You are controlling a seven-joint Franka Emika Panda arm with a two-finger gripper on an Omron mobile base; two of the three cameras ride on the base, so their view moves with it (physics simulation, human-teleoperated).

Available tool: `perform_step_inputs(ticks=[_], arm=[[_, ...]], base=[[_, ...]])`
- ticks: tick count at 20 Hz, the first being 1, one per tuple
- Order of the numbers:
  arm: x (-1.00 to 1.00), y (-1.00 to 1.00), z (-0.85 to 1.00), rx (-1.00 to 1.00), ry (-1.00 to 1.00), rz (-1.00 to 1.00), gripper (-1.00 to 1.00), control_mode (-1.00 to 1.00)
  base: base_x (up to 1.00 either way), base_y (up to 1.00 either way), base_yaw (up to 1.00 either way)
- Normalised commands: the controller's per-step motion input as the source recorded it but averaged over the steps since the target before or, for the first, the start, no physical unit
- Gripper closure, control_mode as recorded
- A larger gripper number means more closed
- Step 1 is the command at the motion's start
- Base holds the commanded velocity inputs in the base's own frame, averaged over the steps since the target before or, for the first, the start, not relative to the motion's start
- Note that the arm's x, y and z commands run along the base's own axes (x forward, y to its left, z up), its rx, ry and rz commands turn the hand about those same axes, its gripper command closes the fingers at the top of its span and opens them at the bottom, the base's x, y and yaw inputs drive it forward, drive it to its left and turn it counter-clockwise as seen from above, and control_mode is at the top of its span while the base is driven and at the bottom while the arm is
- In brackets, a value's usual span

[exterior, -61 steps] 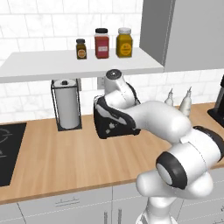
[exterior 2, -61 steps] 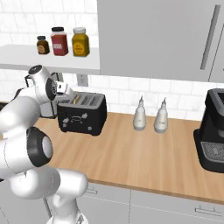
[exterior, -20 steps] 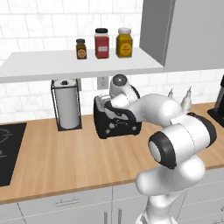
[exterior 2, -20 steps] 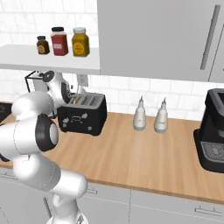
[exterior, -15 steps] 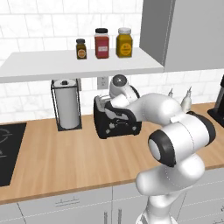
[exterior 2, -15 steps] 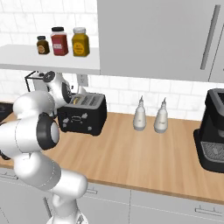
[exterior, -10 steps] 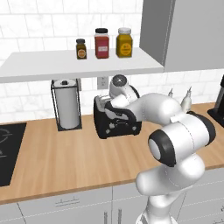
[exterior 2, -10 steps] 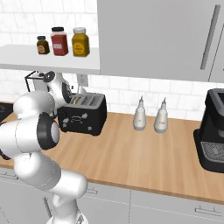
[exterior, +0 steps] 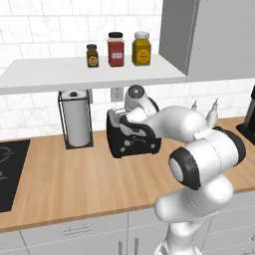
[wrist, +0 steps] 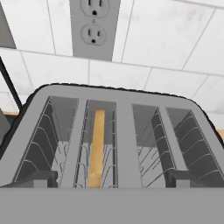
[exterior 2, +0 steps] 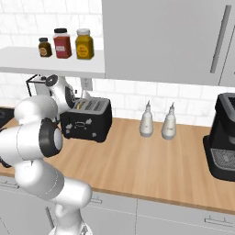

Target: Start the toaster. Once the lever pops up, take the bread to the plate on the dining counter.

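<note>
Black toaster (exterior: 133, 142) on wood counter (exterior: 74, 179) — arm over it, paper-towel roll (exterior: 77, 123) beside.

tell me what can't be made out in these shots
- Toaster lever: left base view, the arm covers that end; too small in the right base view.
- Bread: hand view, sunk in its slot, top edge alone visible.

Glossy white rounded arm (exterior: 199, 149), dark joint bands, seemingly cable-free
</note>
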Motion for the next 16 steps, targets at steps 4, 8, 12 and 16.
perform_step_inputs(ticks=[4, 8, 12, 16], arm=[[0.0, 0.0, 0.0, 0.0, 0.0, 0.0, -1.0, -1.0], [0.0, 0.01, 0.0, 0.0, 0.0, 0.0, -1.0, -1.0], [0.0, 0.03, 0.0, 0.0, 0.0, 0.0, -1.0, -1.0], [0.0, 0.04, 0.0, 0.0, 0.0, 0.0, -1.0, -1.0]], base=[[0.0, 0.0, 0.0], [0.0, 0.0, 0.0], [0.0, 0.0, 0.0], [0.0, 0.0, 0.0]])
